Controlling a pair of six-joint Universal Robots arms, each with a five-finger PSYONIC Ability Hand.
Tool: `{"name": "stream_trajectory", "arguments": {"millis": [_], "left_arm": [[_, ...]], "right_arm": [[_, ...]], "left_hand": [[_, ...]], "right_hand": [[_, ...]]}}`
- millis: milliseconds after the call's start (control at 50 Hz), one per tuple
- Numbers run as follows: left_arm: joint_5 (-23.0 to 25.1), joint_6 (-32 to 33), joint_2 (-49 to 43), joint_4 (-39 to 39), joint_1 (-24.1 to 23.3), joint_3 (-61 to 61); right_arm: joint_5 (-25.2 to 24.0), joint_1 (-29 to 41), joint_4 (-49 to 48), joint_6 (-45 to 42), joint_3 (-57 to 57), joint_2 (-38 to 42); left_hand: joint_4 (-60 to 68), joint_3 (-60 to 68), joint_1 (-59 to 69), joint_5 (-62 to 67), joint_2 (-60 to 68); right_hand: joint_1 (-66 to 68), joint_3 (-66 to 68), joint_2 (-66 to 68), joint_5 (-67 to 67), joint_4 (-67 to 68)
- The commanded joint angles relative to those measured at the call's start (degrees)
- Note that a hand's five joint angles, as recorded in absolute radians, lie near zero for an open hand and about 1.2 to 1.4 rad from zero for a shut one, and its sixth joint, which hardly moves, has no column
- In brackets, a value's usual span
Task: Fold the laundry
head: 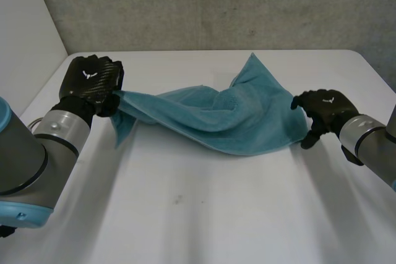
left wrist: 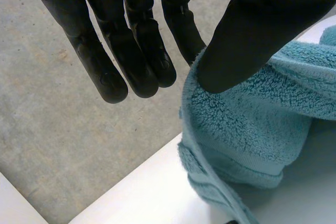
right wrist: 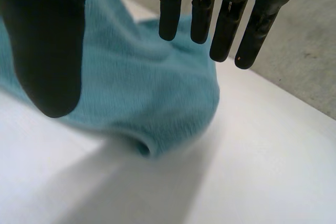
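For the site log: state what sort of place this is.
Probably a robot lab or test cell, not a home: a plain white table, a grey wall behind it, and one teal towel between the left robot hand and the right robot hand.

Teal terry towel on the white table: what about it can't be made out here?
1. Head view: a corner of the teal terry towel is hidden under the left hand.
2. Left wrist view: that hand's thumb covers the spot it pinches.
3. Head view: the right hand covers the towel's other edge; touch cannot be told.
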Motion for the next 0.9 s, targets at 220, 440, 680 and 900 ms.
{"name": "stream_trajectory", "arguments": {"millis": [220, 440, 680, 900], "left_arm": [[0.1, 0.12, -1.82, 0.26, 0.61, -0.88], [0.1, 0.12, -2.7, 0.52, 0.88, -0.88], [0.1, 0.12, -3.67, 0.52, 0.88, -0.88], [0.19, 0.38, -9.55, 0.26, 1.05, 0.09]], "right_arm": [[-0.45, -0.89, -1.75, -9.01, -7.47, 13.18], [-0.28, -0.8, -3.16, -6.12, -10.99, 15.47], [-0.01, -0.54, -2.72, -2.77, -15.12, 18.9], [-0.19, -1.24, 0.44, 12.16, -17.14, 14.87]], "left_hand": [[11.44, 11.58, 15.7, 14.27, 11.28], [11.44, 11.58, 15.7, 14.27, 11.28], [11.44, 11.58, 15.7, 14.27, 11.28], [-7.69, -7.55, -3.43, -4.85, -7.84]], "right_hand": [[19.42, 15.96, 16.58, 16.38, 15.63], [22.64, 19.17, 19.8, 19.6, 18.85], [32.85, 29.38, 30.01, 29.81, 29.06], [59.42, 55.95, 56.58, 56.38, 55.63]]}}
